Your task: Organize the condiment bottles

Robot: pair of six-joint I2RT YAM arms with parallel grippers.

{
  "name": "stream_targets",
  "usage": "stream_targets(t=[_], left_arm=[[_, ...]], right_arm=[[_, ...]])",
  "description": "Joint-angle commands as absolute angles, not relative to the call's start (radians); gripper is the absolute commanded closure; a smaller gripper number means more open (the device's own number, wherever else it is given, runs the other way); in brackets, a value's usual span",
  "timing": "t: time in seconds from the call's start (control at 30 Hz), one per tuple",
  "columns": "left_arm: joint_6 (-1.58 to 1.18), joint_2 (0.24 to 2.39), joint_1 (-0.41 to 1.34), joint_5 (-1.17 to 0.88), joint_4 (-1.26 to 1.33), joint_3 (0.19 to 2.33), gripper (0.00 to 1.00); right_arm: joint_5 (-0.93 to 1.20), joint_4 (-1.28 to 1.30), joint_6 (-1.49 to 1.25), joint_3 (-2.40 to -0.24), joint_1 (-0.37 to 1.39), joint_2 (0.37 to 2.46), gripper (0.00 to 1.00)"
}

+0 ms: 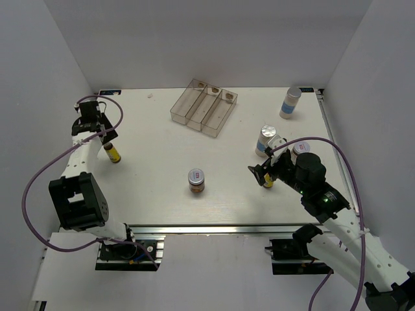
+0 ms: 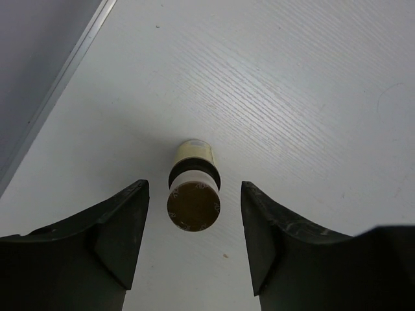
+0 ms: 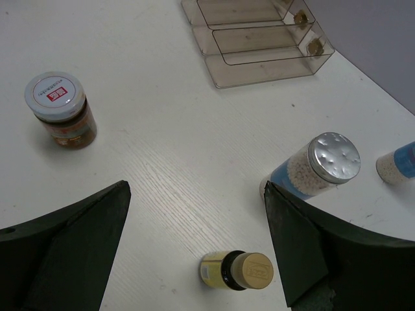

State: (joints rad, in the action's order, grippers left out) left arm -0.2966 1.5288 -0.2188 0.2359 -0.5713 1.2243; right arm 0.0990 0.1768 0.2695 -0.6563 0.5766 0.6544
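A slim yellow bottle point(image 1: 113, 153) stands at the left. In the left wrist view it point(image 2: 193, 191) is upright between and just ahead of the fingers of my open left gripper point(image 2: 194, 243), untouched; that gripper point(image 1: 106, 136) hovers just behind it. A second yellow bottle point(image 1: 268, 182) stands under my open right gripper point(image 1: 262, 173); it point(image 3: 237, 270) is low between the spread jaws of the right gripper point(image 3: 194, 249). A brown jar point(image 1: 196, 180) point(image 3: 59, 109) stands mid-table. White blue-banded cylinders stand at right point(image 1: 266, 140) point(image 3: 314, 170) and far right point(image 1: 290, 102) point(image 3: 397, 162).
The clear three-compartment tray point(image 1: 204, 107) point(image 3: 259, 35) lies at the back centre with nothing in it. A pale-lidded jar point(image 1: 299, 150) stands partly hidden behind the right arm. White walls enclose the table on three sides.
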Motion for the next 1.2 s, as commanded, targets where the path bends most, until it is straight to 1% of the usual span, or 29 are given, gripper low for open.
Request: stream_targets(t=[0.0, 0.13, 0.23, 0.33, 0.37, 0.57, 0.6, 0.67, 0.7, 0.8, 0.83, 0.97, 1.07, 1.1, 1.17], left_arm=[[-0.287, 1.528, -0.219, 0.218, -0.569, 1.267, 0.32], [-0.278, 1.543, -0.219, 0.212, -0.574, 1.273, 0.41], [-0.273, 1.551, -0.219, 0.210, -0.574, 1.273, 0.43], [-0.267, 1.559, -0.219, 0.215, -0.577, 1.278, 0.47], [-0.265, 1.560, -0.219, 0.215, -0.578, 1.281, 0.51], [-0.261, 1.562, -0.219, 0.219, -0.586, 1.293, 0.64], [-0.259, 1.562, -0.219, 0.218, -0.586, 1.296, 0.69], [-0.256, 1.556, -0.219, 0.212, -0.588, 1.299, 0.75], [-0.253, 1.552, -0.219, 0.204, -0.589, 1.304, 0.82], [-0.247, 1.534, -0.219, 0.160, -0.586, 1.318, 0.93], [-0.247, 1.529, -0.219, 0.141, -0.584, 1.330, 1.00], [-0.250, 1.514, -0.207, 0.017, -0.586, 1.382, 1.00], [-0.241, 1.528, -0.147, 0.002, -0.600, 1.446, 1.00], [-0.233, 1.540, -0.100, -0.029, -0.609, 1.463, 1.00], [-0.230, 1.555, -0.049, -0.015, -0.618, 1.526, 1.00]], right_arm=[[0.084, 0.144, 0.265, -0.666, 0.581, 0.644, 0.11], [0.077, 0.144, 0.265, -0.666, 0.580, 0.644, 0.11], [0.074, 0.144, 0.264, -0.666, 0.580, 0.643, 0.11], [0.071, 0.143, 0.264, -0.664, 0.580, 0.641, 0.11], [0.071, 0.141, 0.264, -0.664, 0.580, 0.643, 0.11], [0.066, 0.140, 0.265, -0.663, 0.580, 0.641, 0.11], [0.066, 0.140, 0.265, -0.663, 0.580, 0.641, 0.11], [0.064, 0.140, 0.265, -0.663, 0.581, 0.643, 0.11], [0.064, 0.140, 0.265, -0.663, 0.581, 0.643, 0.11], [0.066, 0.140, 0.265, -0.664, 0.581, 0.641, 0.11], [0.066, 0.140, 0.265, -0.663, 0.581, 0.641, 0.11], [0.066, 0.140, 0.264, -0.664, 0.580, 0.643, 0.11], [0.064, 0.141, 0.262, -0.666, 0.581, 0.643, 0.11], [0.064, 0.140, 0.262, -0.664, 0.580, 0.641, 0.11], [0.063, 0.141, 0.262, -0.664, 0.580, 0.641, 0.11]])
